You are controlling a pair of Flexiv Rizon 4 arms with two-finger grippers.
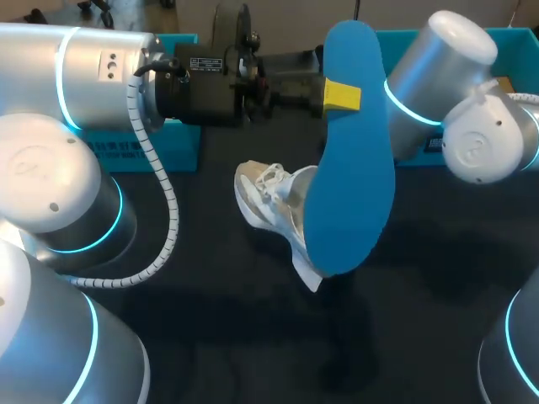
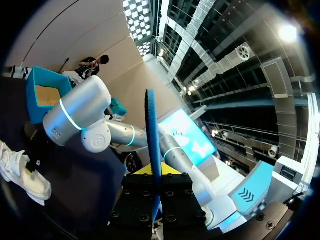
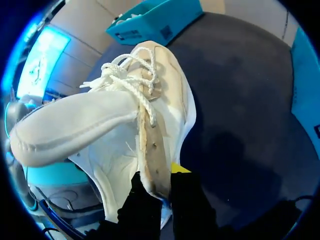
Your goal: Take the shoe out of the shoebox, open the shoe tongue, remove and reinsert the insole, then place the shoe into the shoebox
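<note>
Though thin and blue, insole (image 1: 349,194) firm in left gripper (image 2: 156,199); white laced shoe (image 3: 125,115) pinched in right gripper (image 3: 163,184).

The insole (image 1: 352,168) hangs above the shoe (image 1: 271,202) at mid-table (image 1: 236,337), with the left box (image 1: 181,147) and right box (image 1: 402,44) behind.

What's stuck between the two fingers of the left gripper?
The blue insole, standing on edge. The left gripper is shut on it, which shows best in the left wrist view.

Rounded silver arms (image 1: 25,67), glowing cyan joint rings (image 1: 61,84) — white ribbed cable (image 1: 160,195), black wrist (image 1: 202,88), yellow-tipped left claw (image 1: 341,95)
</note>
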